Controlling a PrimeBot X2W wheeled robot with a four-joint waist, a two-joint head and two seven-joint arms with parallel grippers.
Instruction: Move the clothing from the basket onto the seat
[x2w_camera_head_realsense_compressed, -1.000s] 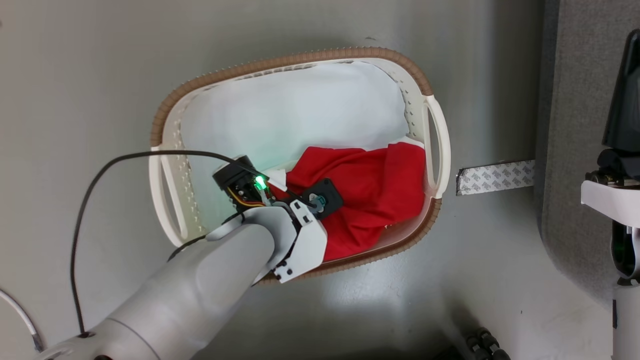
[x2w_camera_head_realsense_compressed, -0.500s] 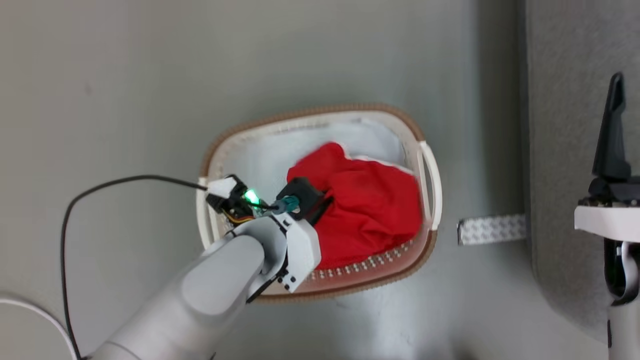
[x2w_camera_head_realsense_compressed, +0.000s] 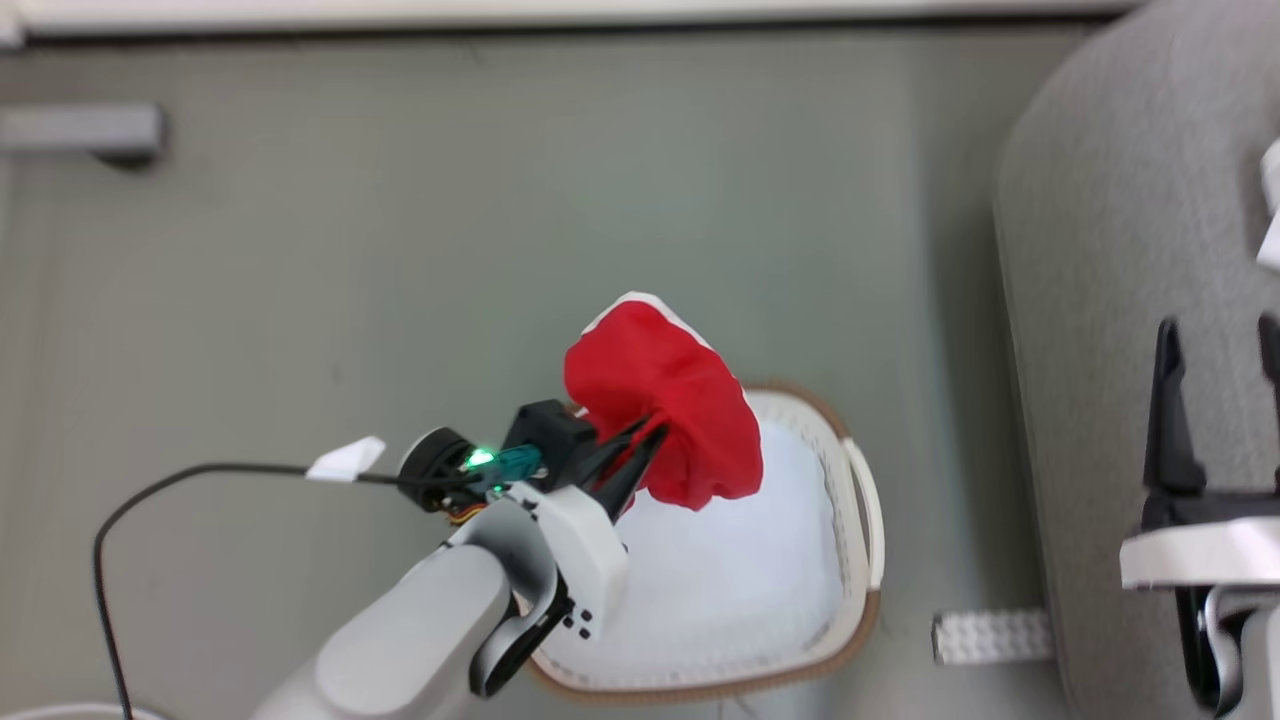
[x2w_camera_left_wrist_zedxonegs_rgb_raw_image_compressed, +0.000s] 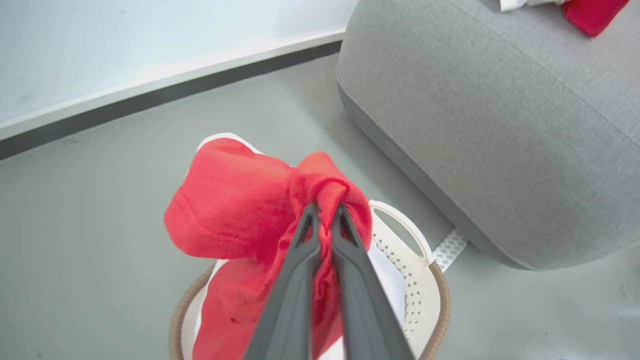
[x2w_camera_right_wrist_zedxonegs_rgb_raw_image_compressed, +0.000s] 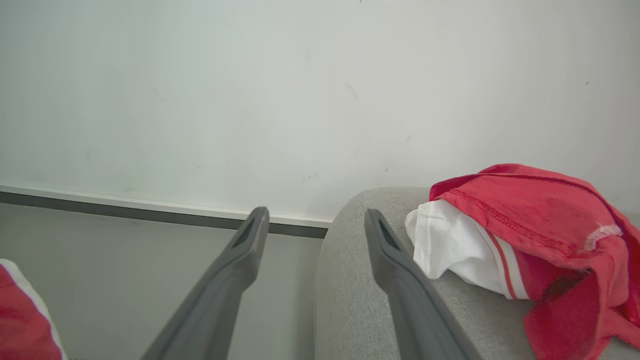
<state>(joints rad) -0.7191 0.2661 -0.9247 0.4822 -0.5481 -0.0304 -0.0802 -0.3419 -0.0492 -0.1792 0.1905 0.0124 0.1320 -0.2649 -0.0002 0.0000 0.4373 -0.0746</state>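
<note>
Floor: smooth grey-green floor (x2w_camera_head_realsense_compressed: 400, 250), with a patterned tape strip (x2w_camera_head_realsense_compressed: 990, 635) stuck down between basket and sofa.
Room: pale wall (x2w_camera_right_wrist_zedxonegs_rgb_raw_image_compressed: 300, 75), with dark skirting (x2w_camera_left_wrist_zedxonegs_rgb_raw_image_compressed: 175, 82) at its foot.
Seat: grey fabric sofa (x2w_camera_head_realsense_compressed: 1100, 250) with a rounded arm; a second jersey (x2w_camera_right_wrist_zedxonegs_rgb_raw_image_compressed: 525, 220), red and white, lies bunched on it.
Basket: cream laundry basket (x2w_camera_head_realsense_compressed: 865, 520) on the floor just beside the sofa, lined by a white pad (x2w_camera_head_realsense_compressed: 720, 590).
Clothing: red jersey (x2w_camera_head_realsense_compressed: 660, 400) hangs bunched in the air over the basket.
Left claw (x2w_camera_left_wrist_zedxonegs_rgb_raw_image_compressed: 326, 209): fingers together, clamped on a fold of the red jersey.
Right claw (x2w_camera_right_wrist_zedxonegs_rgb_raw_image_compressed: 316, 214): fingers apart, empty, raised by the sofa arm.
Change: a second ago the red jersey lay in the basket with the left claw down on it; now it is lifted. The head camera has tilted up.
</note>
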